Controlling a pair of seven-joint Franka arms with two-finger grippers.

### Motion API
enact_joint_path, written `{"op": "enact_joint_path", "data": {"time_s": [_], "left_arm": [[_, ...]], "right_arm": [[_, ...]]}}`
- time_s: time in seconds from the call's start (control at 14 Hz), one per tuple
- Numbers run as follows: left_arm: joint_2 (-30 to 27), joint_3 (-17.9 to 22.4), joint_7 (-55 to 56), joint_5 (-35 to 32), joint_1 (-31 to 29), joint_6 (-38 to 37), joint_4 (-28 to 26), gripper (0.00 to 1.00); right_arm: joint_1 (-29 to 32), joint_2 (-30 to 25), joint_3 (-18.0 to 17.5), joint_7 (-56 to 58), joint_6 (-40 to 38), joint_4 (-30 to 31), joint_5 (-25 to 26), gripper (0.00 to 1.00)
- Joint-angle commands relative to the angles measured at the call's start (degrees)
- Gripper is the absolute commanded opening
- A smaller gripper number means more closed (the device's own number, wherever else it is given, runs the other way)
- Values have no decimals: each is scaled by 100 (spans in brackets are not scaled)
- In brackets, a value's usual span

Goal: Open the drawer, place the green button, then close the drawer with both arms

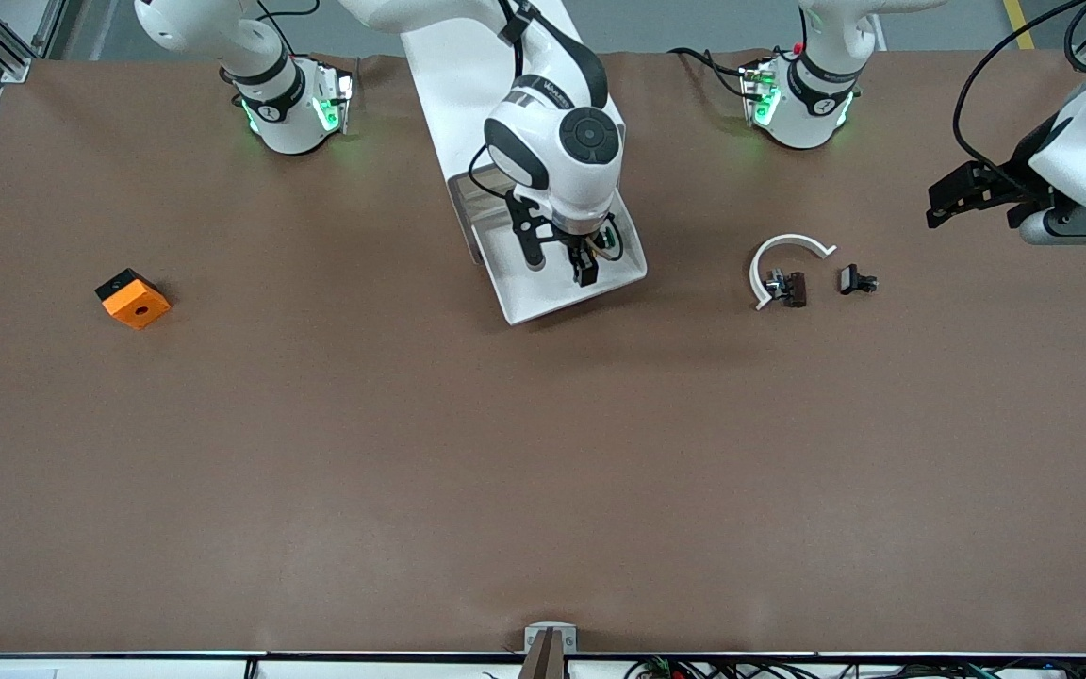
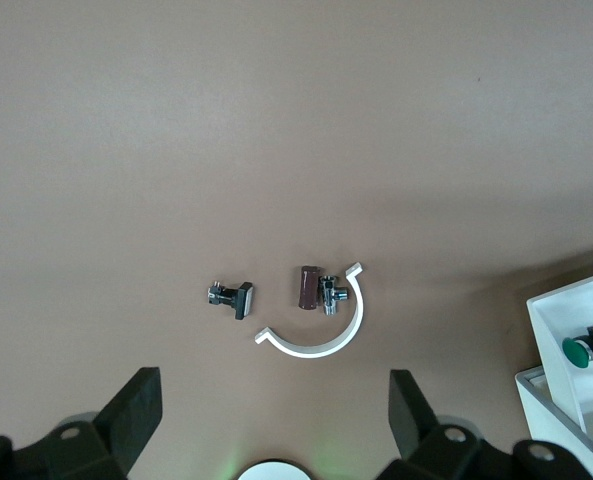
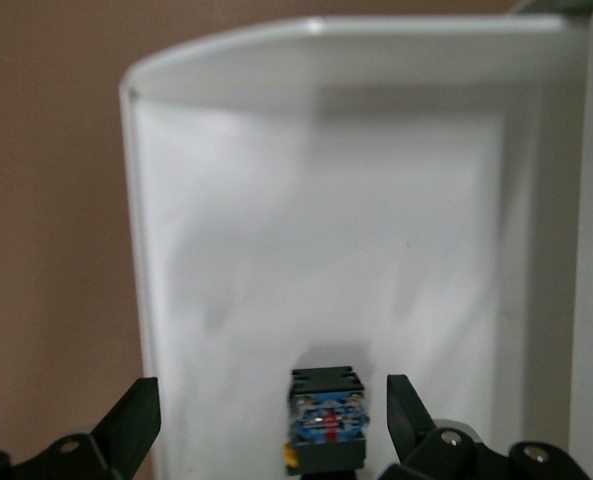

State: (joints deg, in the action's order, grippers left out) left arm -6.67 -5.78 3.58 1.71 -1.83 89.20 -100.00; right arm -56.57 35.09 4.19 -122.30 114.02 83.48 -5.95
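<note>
Table (image 1: 543,471): brown surface, fills the front view.

Cabinet (image 1: 468,85): white box, top centre of front view. Its drawer (image 1: 543,297) is pulled out, lower edge toward centre frame; pale side wall shows at top of the right wrist view (image 3: 376,50).

Right arm (image 1: 552,132): comes from the base at upper left of front view, reaches down over the open drawer. Right gripper (image 1: 588,264) is inside the drawer opening, fingers (image 3: 126,425) spread wide, touching nothing. Button (image 3: 326,420) lies on the drawer floor between those fingers, apart from both; dark body faces the wrist cam. Green cap shows at the right edge of the left wrist view (image 2: 586,345).

Left arm (image 1: 1085,151): far right of front view, raised, waiting. Left gripper (image 2: 276,430) hangs over bare table near the small parts; fingers spread, empty.

Orange cube (image 1: 133,299): left of frame, black hole on top.

White curved strip (image 1: 783,259): right of centre, w/ a dark part (image 1: 788,288) touching it and another small black part (image 1: 856,280) just beside.
</note>
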Motion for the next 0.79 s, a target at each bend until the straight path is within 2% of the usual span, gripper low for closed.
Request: {"op": "enact_joint_path", "data": {"time_s": [0.0,0.29,0.57,0.71], "left_arm": [[-36,-20,-68,32,-28,-139,24,100],[105,-55,19,102,25,-87,-37,100],[368,-537,290,348,25,526,-458,100],[648,-862,721,348,25,992,-643,100]], "right_arm": [[452,7,-76,390,-423,-533,-99,100],[1111,-28,-94,1486,-888,-850,-151,100],[1955,-98,-76,3427,-1530,-1097,-152,100],[2481,-379,-41,4744,-1628,-1097,-169,100]]}}
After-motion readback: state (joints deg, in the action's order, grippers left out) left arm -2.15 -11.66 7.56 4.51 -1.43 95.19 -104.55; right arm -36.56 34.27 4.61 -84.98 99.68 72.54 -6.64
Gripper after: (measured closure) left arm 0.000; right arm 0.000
